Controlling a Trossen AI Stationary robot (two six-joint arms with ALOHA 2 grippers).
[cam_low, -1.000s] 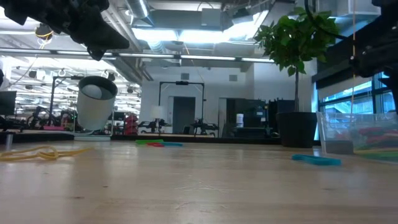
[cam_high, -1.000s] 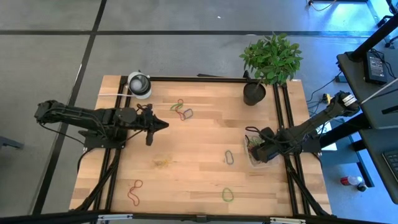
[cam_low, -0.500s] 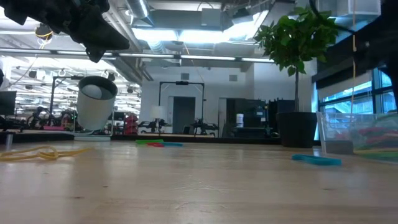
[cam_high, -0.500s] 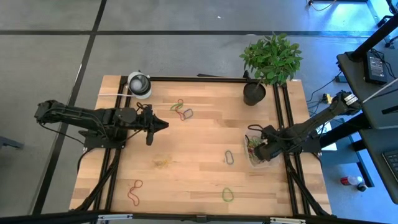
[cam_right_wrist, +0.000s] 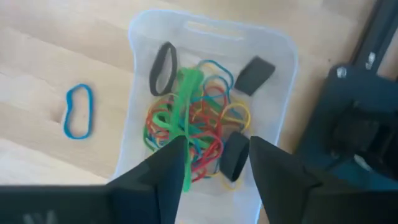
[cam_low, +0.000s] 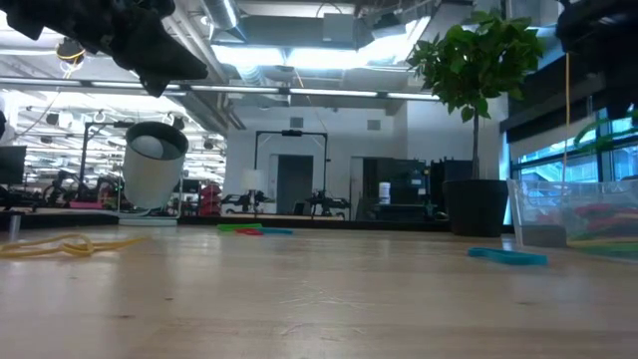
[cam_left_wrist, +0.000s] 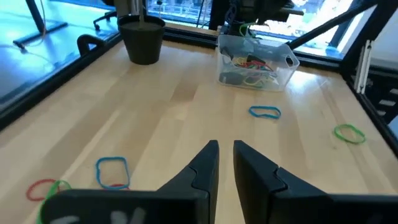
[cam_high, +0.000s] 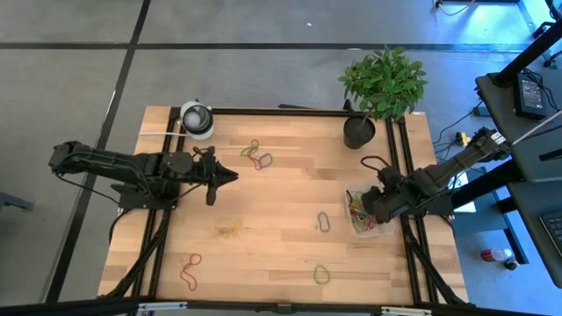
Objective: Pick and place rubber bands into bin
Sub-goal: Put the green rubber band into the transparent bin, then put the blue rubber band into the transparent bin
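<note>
The bin (cam_high: 358,226), a small clear tub with several coloured rubber bands (cam_right_wrist: 205,124) in it, stands near the table's right edge. My right gripper (cam_right_wrist: 217,157) hovers open just above it, and a green band (cam_right_wrist: 186,112) runs from one finger down into the bin. More bands lie flat on the wood: a blue one (cam_high: 323,221), a green one (cam_high: 321,276), a red one (cam_high: 190,270), a yellow one (cam_high: 230,230) and a small cluster (cam_high: 256,156). My left gripper (cam_high: 232,175) is held shut above the table's left half, with nothing in it. My right gripper has open fingers that point down over the bin. The green band's near end (cam_right_wrist: 185,177) lies against the inner side of one finger (cam_right_wrist: 171,168). The rest of the band hangs down among the bands in the bin; whether it still clings, I cannot tell.
A black plant pot (cam_high: 358,132) stands at the far right, behind the bin. A white-and-grey lamp (cam_high: 197,118) stands at the far left corner. Bare wood lies between the two arms in the table's middle.
My right gripper has opened over the bin, then risen and drawn back a little toward the table's right edge, uncovering the bands inside. The green band now trails from one finger above the bin's rim.
</note>
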